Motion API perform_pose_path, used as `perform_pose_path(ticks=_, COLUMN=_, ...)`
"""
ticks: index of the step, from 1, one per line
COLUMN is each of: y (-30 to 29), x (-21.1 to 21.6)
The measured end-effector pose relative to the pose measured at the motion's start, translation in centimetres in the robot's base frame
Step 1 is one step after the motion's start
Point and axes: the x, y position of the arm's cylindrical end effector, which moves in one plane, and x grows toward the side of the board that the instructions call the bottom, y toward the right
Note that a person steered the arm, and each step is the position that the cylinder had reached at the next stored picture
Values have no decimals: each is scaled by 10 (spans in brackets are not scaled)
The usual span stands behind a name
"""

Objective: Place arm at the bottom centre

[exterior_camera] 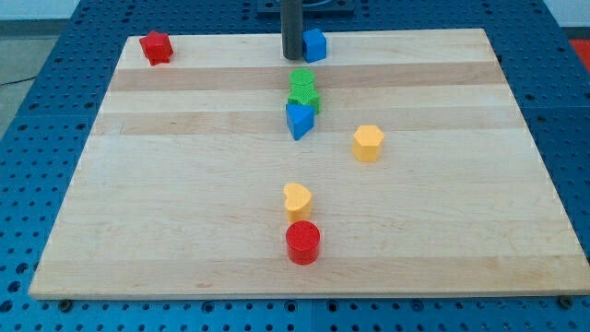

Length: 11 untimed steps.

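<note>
My tip (291,57) stands at the view's top centre of the wooden board (166,212), just left of a blue block (315,44). Below it lie a green block (302,88) and a blue triangular block (298,120), touching each other. A yellow hexagonal block (368,143) sits to the right of centre. A yellow heart-shaped block (296,198) and a red round block (302,243) lie near the view's bottom centre. A red block (157,47) sits at the top left corner.
The board rests on a blue perforated table (37,129) that shows on all sides.
</note>
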Motion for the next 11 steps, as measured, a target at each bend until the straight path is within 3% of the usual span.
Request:
perform_pose_path(ticks=2, y=-13, x=-4)
perform_pose_path(ticks=3, y=-76, x=38)
perform_pose_path(ticks=4, y=-125, x=156)
perform_pose_path(ticks=5, y=-134, x=273)
perform_pose_path(ticks=7, y=-41, x=358)
perform_pose_path(ticks=8, y=79, x=362)
perform_pose_path(ticks=9, y=127, x=337)
perform_pose_path(ticks=10, y=92, x=356)
perform_pose_path(ticks=11, y=9, x=348)
